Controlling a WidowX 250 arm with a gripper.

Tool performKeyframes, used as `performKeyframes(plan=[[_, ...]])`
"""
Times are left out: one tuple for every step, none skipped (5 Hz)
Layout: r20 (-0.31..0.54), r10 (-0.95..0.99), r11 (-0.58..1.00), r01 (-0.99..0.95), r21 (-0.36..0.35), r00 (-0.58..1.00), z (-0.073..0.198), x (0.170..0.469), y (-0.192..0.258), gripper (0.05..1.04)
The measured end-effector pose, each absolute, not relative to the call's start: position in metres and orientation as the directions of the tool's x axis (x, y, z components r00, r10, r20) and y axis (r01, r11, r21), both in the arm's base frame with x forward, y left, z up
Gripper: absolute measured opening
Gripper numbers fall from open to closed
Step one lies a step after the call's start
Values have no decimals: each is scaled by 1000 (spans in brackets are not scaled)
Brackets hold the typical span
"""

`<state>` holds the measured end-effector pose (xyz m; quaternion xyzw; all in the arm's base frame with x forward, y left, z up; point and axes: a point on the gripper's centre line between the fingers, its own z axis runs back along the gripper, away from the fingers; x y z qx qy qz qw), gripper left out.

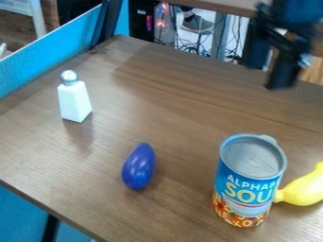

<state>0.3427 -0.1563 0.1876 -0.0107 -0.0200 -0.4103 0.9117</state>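
Observation:
The black gripper point(274, 71) hangs at the upper right, above the far edge of the table, apart from every object. Below it, near the front right, a blue soup can point(249, 182) stands upright. A yellow object point(306, 188), partly cut off by the right edge of the view, lies against or just beside the can. Left of the can, a dark blue-purple eggplant-shaped toy point(139, 166) lies on the table. At the left, a white shaker with a silver cap point(74, 99) stands upright.
The brown wooden table point(170, 108) has its far left corner near the top. A blue panel point(56, 52) runs along its left side. Cables point(195, 46) and a dark box point(141, 21) are on the floor behind.

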Motion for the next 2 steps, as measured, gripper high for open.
performKeyframes(plan=[[36,-793,610,792,21,609,192,329,-200,1001],[25,-834,551,834,-22,552,180,317,-236,1001]])
